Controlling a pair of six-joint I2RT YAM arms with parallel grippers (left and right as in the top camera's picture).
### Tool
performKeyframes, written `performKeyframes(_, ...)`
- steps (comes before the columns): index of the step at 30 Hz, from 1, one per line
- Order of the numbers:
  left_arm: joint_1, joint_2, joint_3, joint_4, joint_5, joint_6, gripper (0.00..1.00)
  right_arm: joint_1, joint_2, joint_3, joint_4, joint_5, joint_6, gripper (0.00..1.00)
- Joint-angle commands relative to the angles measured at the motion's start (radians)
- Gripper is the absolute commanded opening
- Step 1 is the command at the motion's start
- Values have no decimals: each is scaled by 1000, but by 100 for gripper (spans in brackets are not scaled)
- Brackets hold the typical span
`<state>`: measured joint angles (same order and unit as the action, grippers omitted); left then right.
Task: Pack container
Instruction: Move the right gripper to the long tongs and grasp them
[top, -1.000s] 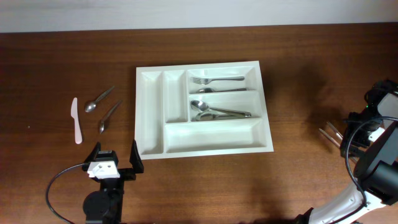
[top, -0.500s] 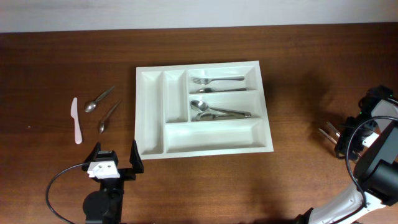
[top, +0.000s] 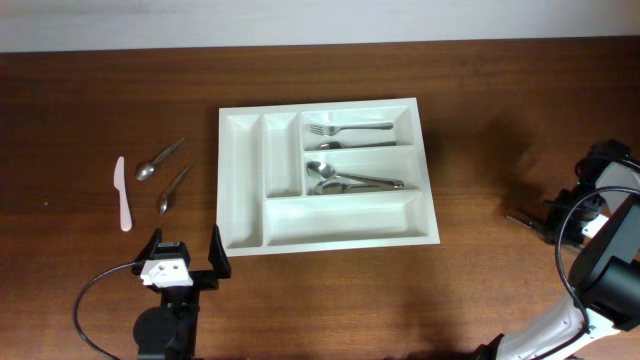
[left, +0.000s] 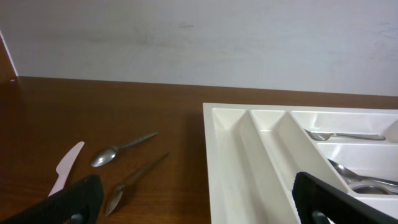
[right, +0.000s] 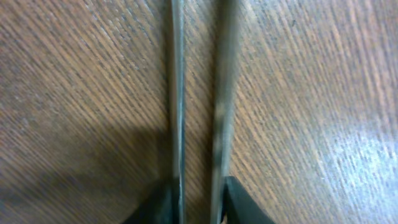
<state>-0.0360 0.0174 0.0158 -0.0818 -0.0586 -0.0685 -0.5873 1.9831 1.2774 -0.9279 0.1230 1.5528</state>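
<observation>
Container (top: 243, 185): white tray, flat in the middle of the desk (top: 480, 100), a bit nearer the far edge, its long sides running along that edge.
Compartments: two narrow ones at the left end, three long ones stacked to their right.
Forks (top: 348, 128): two, in the long compartment nearest the far edge, tines pointing left.
Spoons (top: 345, 181): a small heap in the middle long compartment, bowls to the left.
Loose spoons (top: 160, 160): two on the desk left of the container, well apart from it, both slanting, one nearer the front edge than the other.
Knife (top: 122, 193): white plastic, left of the loose spoons, toward the left edge.
Left fingers (top: 217, 252): spread wide, raised over the front edge near the left corner, pointing at the container's front left corner; they hold nothing.
Right fingers (right: 244, 202): down at the desk by the right edge, standing close on either side of two thin metal strips (right: 177, 93) that lie side by side on the wood.
Grip on the strips: I cannot tell whether they are being squeezed.
</observation>
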Motion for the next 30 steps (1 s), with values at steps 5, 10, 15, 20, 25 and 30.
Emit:
performKeyframes(5, 7, -4, -6, 2, 11, 2, 99, 6, 0, -15, 54, 8, -117, 4)
performKeyframes(10, 7, -4, -6, 1, 11, 2, 99, 6, 0, -15, 160, -46, -294, 4)
performKeyframes(15, 7, -4, -6, 1, 11, 2, 99, 6, 0, -15, 330, -208, -428, 4)
performKeyframes(20, 7, -4, -6, 1, 11, 2, 99, 19, 0, -9, 465, -300, -477, 4)
performKeyframes(25, 7, -4, -6, 1, 11, 2, 99, 92, 0, 83, 522, -296, -677, 4)
performKeyframes(30, 7, -4, -6, 1, 11, 2, 99, 209, 0, 253, 513, -313, -1081, 4)
